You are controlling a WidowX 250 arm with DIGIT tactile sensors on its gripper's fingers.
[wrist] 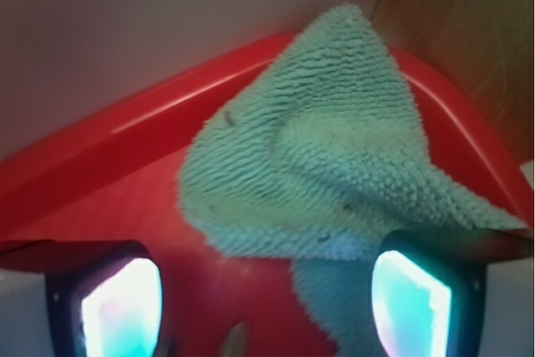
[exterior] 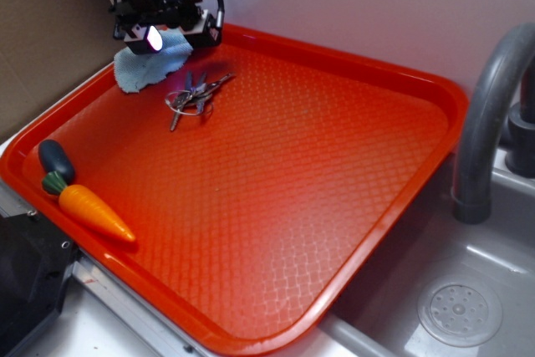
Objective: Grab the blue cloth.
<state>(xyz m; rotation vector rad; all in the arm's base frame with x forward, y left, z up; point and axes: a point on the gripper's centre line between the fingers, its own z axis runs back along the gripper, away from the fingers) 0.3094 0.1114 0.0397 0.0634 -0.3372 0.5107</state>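
One relation decides the coming move: the blue cloth [exterior: 149, 64] lies directly beneath and just ahead of the pincer [exterior: 170, 37], at the far left corner of the red tray [exterior: 393, 81], bunched up against the tray's raised rim. In the wrist view the pincer [wrist: 266, 311] has its two fingers [wrist: 121, 307] spread apart, one at each lower corner of the picture, and the cloth [wrist: 318, 165] lies mostly beyond them, a fold of it hanging down beside the right-hand finger; whether either finger touches the fabric I cannot tell. The cloth is crumpled into a peak, its longer run slanting from the tray floor up toward the rim, so there is a raised ridge beyond the fingers that they could close on. My judgement is that a short drop and a squeeze would do it, the main risk being the closeness of the rim and the wall behind, which leave little room on the far side. A bunch of keys [exterior: 194, 96] rests on the tray just beside the cloth, nearer the camera, and should stay clear of a straight descent. A toy carrot [exterior: 94, 211] and a dark toy aubergine [exterior: 55, 162] lie close together at the tray's near left edge, while a grey tap [exterior: 489, 114] stands over the sink [exterior: 460, 311] on the right
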